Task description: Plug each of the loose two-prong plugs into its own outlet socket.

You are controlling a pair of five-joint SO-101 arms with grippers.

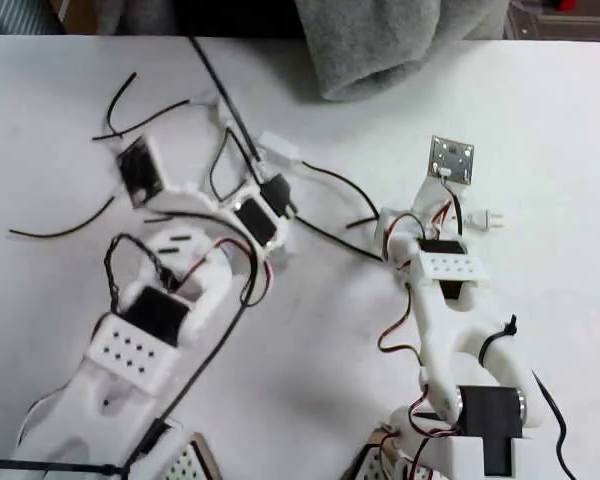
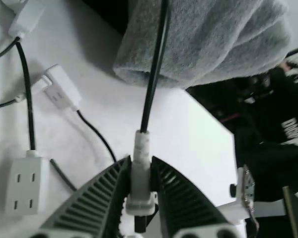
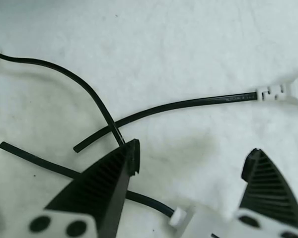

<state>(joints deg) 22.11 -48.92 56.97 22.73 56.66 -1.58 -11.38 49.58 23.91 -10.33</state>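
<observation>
Left gripper [image 2: 140, 162] is squeezing a white plug [image 2: 140, 186] tight between both fingers, clamping it by the body with its black cord [image 2: 154, 74] running out the far end; I'm guessing it's holding it that way so the prong end is staying free for pushing in, though I can't actually see the prongs; the outlet socket [image 2: 24, 184] is lying flat on the table [image 2: 188, 144] just off to one side, slots facing up, so the plug isn't lined up over it yet; a second socket [image 2: 61, 89] is sitting a bit further out with a plug already in it; beyond that the cord is passing over a grey cloth [image 2: 213, 39].

Right gripper [image 3: 193, 153] is hanging wide open and gripping nothing; loose cords [image 3: 164, 106] are crossing under it, and a third plug [image 3: 283, 91] is waiting well off to the side, probably the next pick.
</observation>
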